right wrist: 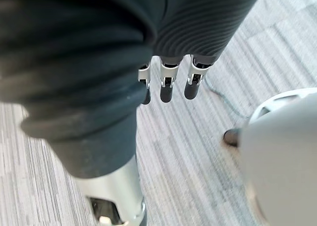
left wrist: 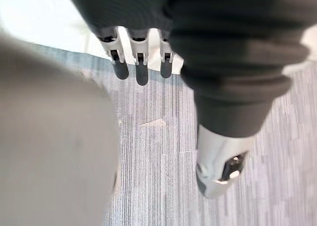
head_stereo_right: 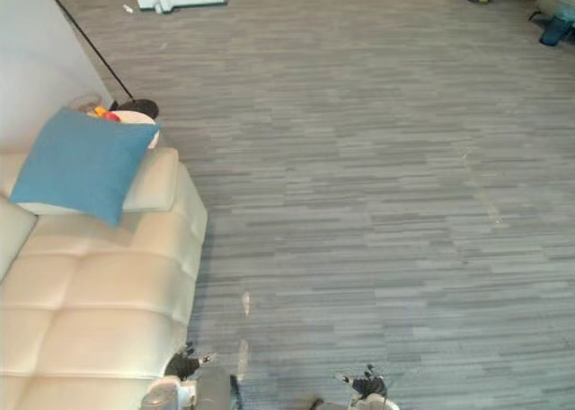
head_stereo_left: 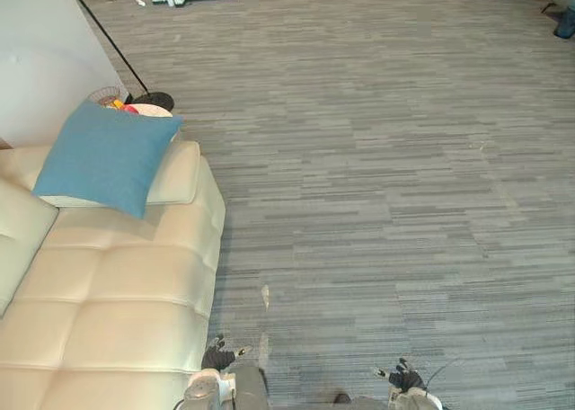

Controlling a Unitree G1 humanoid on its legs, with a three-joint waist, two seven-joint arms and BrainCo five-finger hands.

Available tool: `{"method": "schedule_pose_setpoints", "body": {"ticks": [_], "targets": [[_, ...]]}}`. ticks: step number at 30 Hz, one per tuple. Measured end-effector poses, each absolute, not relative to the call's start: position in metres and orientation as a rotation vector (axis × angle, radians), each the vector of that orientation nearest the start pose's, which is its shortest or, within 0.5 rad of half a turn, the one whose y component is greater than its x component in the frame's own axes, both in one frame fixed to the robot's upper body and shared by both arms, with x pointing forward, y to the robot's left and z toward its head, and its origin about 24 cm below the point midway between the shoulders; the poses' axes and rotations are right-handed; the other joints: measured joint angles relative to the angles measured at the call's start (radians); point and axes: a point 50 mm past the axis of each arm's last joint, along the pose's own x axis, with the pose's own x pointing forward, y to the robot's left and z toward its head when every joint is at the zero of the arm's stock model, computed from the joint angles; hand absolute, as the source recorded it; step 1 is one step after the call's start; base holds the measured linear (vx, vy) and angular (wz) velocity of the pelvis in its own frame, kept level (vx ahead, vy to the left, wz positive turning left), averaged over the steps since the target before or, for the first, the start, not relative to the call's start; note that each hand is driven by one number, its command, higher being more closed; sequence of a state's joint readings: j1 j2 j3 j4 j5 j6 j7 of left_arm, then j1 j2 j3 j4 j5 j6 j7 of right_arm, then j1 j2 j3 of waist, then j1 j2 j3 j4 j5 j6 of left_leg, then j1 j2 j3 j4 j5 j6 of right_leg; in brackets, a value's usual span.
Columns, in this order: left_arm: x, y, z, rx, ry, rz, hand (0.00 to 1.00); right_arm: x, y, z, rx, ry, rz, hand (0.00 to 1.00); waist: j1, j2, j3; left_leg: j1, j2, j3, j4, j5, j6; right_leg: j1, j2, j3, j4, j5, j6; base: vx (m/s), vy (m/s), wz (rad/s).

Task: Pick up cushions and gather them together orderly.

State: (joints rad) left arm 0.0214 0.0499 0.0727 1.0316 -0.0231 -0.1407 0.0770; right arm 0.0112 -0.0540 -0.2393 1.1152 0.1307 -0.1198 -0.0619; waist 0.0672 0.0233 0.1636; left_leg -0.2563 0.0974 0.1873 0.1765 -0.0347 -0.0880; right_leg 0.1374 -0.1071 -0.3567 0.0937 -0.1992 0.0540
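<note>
The blue cushion [head_stereo_left: 103,158] leans against the padded end of the cream sofa [head_stereo_left: 117,302], while the left hand [head_stereo_left: 218,354] and the right hand [head_stereo_left: 404,374] hang low over the grey carpet [head_stereo_left: 377,158], fingers straight and loose, holding nothing.

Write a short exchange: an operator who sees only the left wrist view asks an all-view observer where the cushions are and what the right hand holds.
Operator: I see carpet past the left hand. Any cushion?
Observer: A blue cushion leans at the far end of the cream sofa.
Operator: Is the right hand carrying one?
Observer: No. The right hand hangs open over the carpet, holding nothing.
</note>
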Motion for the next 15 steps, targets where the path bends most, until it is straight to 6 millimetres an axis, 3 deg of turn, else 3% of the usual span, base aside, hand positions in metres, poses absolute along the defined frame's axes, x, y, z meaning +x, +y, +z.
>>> {"method": "schedule_pose_setpoints", "body": {"ticks": [1,2,4,6,7,8,9,10,11,12,13,15], "targets": [[0.134,0.182,-0.148,0.030,0.903,0.174,0.00,0.114,-0.201,-0.156,0.143,0.987,-0.373,0.00,0.016,-0.008,-0.003,0.016,-0.015,-0.001,-0.005,0.070,0.040,0.026,0.002,0.029,-0.022,-0.004,0.028,0.49,0.140,-0.17],[0.138,0.188,-0.146,0.056,0.897,0.169,0.00,0.116,-0.192,-0.157,0.158,0.987,-0.351,0.00,0.016,-0.048,-0.018,0.013,-0.045,0.010,0.002,0.052,0.071,0.042,-0.021,0.045,-0.047,0.003,0.032,0.62,0.128,-0.10],[0.141,0.193,-0.144,0.072,0.889,0.171,0.00,0.119,-0.184,-0.157,0.172,0.985,-0.335,0.00,0.014,-0.079,-0.017,0.005,-0.062,0.022,0.044,0.019,0.101,0.050,-0.048,0.058,-0.048,0.030,0.049,0.55,0.090,0.12],[0.139,0.196,-0.145,0.070,0.895,0.183,0.00,0.120,-0.182,-0.157,0.176,0.982,-0.332,0.00,0.021,-0.082,-0.019,0.037,-0.067,0.047,0.087,-0.029,0.124,0.040,-0.070,0.106,0.062,0.056,0.071,0.47,0.130,-0.04],[0.136,0.194,-0.146,0.065,0.904,0.181,0.00,0.120,-0.183,-0.157,0.173,0.982,-0.332,0.00,0.026,-0.069,-0.025,0.081,-0.060,0.058,0.085,-0.073,0.120,-0.015,-0.081,0.145,0.219,0.057,0.075,0.31,0.102,-0.22],[0.133,0.193,-0.148,0.064,0.915,0.180,0.00,0.120,-0.183,-0.157,0.172,0.981,-0.330,0.00,0.026,-0.065,-0.026,0.104,-0.055,0.059,0.080,-0.095,0.114,-0.048,-0.090,0.157,0.315,0.065,0.107,0.39,0.116,-0.21],[0.131,0.193,-0.149,0.067,0.925,0.176,0.00,0.120,-0.181,-0.157,0.172,0.980,-0.319,0.00,0.023,-0.066,-0.021,0.162,-0.061,0.061,0.061,-0.124,0.115,-0.130,-0.128,0.173,0.547,0.104,0.208,0.39,0.084,-0.06],[0.131,0.195,-0.149,0.079,0.932,0.174,0.00,0.122,-0.181,-0.157,0.170,0.976,-0.312,0.00,0.020,-0.068,-0.014,0.220,-0.075,0.054,0.035,-0.134,0.120,-0.191,-0.157,0.167,0.705,0.086,0.193,0.48,0.068,0.02],[0.129,0.196,-0.150,0.083,0.945,0.171,0.00,0.121,-0.182,-0.157,0.167,0.976,-0.313,0.00,0.018,-0.068,-0.014,0.264,-0.077,0.049,0.009,-0.136,0.122,-0.207,-0.161,0.152,0.756,0.054,0.158,0.39,0.030,0.09],[0.126,0.196,-0.151,0.086,0.962,0.169,0.00,0.121,-0.186,-0.156,0.154,0.976,-0.310,0.00,0.015,-0.059,-0.012,0.336,-0.073,0.040,-0.036,-0.137,0.123,-0.229,-0.155,0.120,0.779,-0.008,0.092,0.37,-0.004,0.13],[0.124,0.196,-0.152,0.085,0.968,0.170,0.00,0.121,-0.188,-0.156,0.142,0.975,-0.303,0.00,0.010,-0.056,-0.013,0.383,-0.069,0.027,-0.067,-0.138,0.123,-0.259,-0.151,0.080,0.756,-0.046,0.055,0.34,-0.048,0.20],[0.125,0.194,-0.152,0.080,0.967,0.167,0.00,0.123,-0.194,-0.154,0.131,0.963,-0.306,0.00,-0.009,-0.046,-0.009,0.411,-0.048,-0.011,-0.080,-0.163,0.105,-0.336,-0.123,0.056,0.628,-0.074,0.031,0.37,-0.147,0.47]]}}
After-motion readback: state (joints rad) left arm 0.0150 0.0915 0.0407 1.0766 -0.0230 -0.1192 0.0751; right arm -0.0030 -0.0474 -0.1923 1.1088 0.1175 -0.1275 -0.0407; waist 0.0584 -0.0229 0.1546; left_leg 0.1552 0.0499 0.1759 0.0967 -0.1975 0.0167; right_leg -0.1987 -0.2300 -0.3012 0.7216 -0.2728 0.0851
